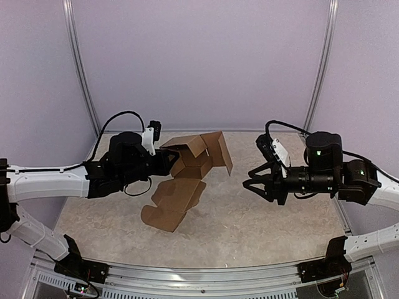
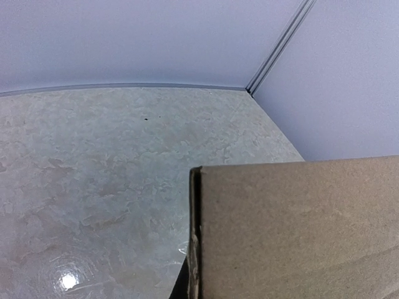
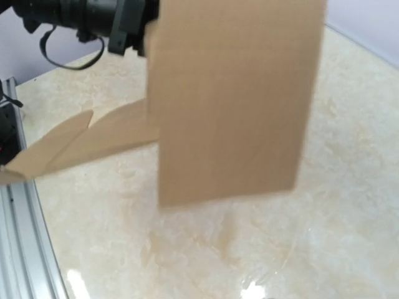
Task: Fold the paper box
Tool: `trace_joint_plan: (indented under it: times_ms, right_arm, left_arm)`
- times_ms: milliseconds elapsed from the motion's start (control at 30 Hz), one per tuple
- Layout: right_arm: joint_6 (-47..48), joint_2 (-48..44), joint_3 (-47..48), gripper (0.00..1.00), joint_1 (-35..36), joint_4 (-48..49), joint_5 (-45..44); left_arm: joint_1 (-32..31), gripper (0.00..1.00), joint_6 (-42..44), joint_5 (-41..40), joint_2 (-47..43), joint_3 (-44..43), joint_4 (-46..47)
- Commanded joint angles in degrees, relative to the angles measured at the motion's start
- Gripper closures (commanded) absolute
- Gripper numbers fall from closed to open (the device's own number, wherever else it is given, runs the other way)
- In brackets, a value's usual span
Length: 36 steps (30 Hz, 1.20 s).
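left hand [image 1: 168, 155] pinching brown paper box [image 1: 194, 163] | right hand [image 1: 250, 180] parted, apart

The left arm [image 1: 43, 180] and right arm [image 1: 324, 177] are wearing white shells between black joints. Black cables [image 1: 121, 114] are looping above both wrists, green lights [image 1: 318, 151] are glowing on the right arm, and the left gripper [image 1: 168, 154] and right gripper [image 1: 248, 182] are looking black.

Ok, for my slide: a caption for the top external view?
Left gripper holds the half-folded paper box; right gripper apart, jaws open.
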<state>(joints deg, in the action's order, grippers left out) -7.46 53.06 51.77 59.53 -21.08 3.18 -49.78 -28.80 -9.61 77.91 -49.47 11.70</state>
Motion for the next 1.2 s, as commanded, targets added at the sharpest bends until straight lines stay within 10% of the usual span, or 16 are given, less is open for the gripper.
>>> trace_joint_plan:
  times_ms: [0,1167]
  right_arm:
    - [2.52,-0.3,3.73,0.57,0.38,-3.24,-1.49]
    - [1.4,14.87,8.15,0.46,-0.75,7.51,7.3]
  left_arm:
    - [0.39,1.0,4.78,-1.47,-2.24,2.03,-1.64]
    - [-6.34,1.0,14.43,-3.64,-1.62,2.05,-0.88]
